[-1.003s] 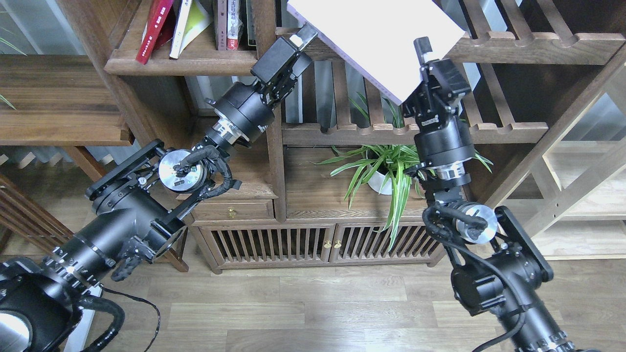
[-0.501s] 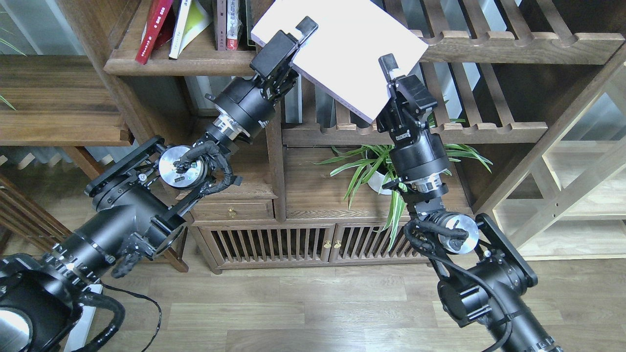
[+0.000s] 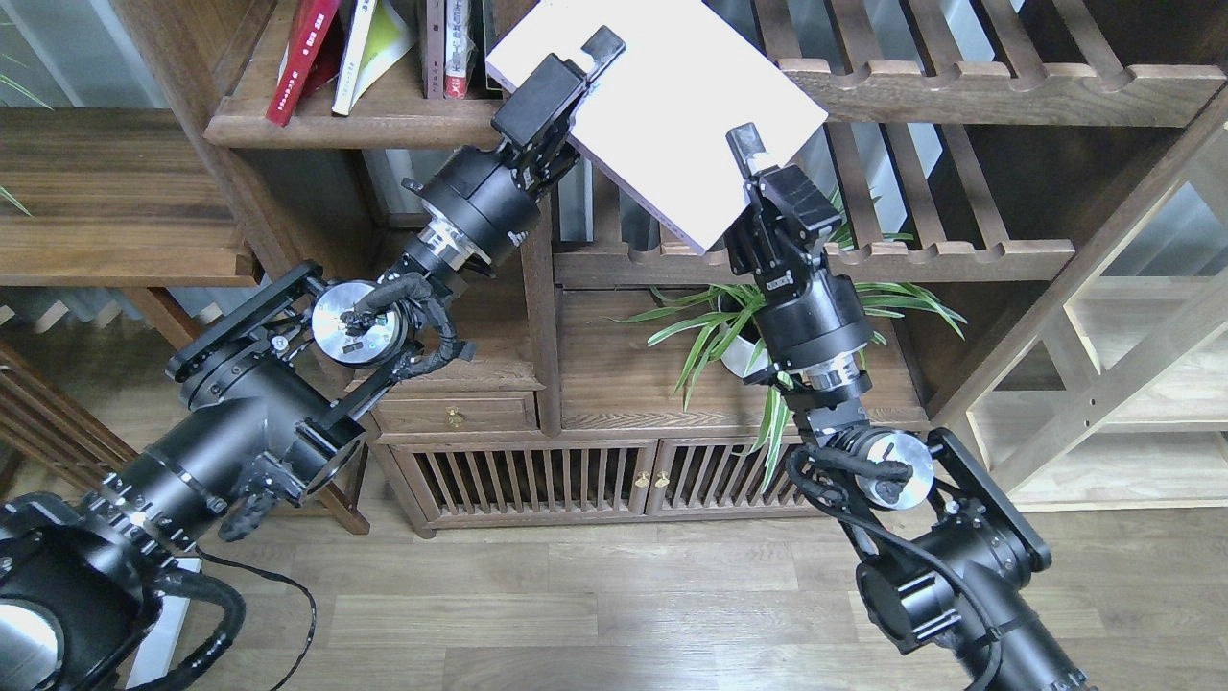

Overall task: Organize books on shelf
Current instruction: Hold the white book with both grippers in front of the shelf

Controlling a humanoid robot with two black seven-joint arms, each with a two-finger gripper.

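The white book (image 3: 662, 106) is held tilted in the air in front of the slatted racks. My right gripper (image 3: 746, 168) is shut on its lower right corner. My left gripper (image 3: 587, 69) is at the book's left edge, with one finger (image 3: 604, 43) lying over the cover and the other hidden. The dark-brown plank shelf (image 3: 384, 123) is at the upper left. On it lean the red book (image 3: 302, 58) and the yellow-green book (image 3: 379, 43), with thin volumes (image 3: 446, 48) upright beside them.
A dark upright post (image 3: 539, 288) stands just right of the shelf, behind my left wrist. Slatted racks (image 3: 969, 86) lie behind the book. A potted plant (image 3: 743, 331) stands on the cabinet top below. A low cabinet (image 3: 595, 470) and a pale wooden frame (image 3: 1132, 374) are nearby.
My right gripper has carried the white book left and down. Its left edge now lies at my left gripper, whose finger overlaps the cover. The left arm has barely moved.
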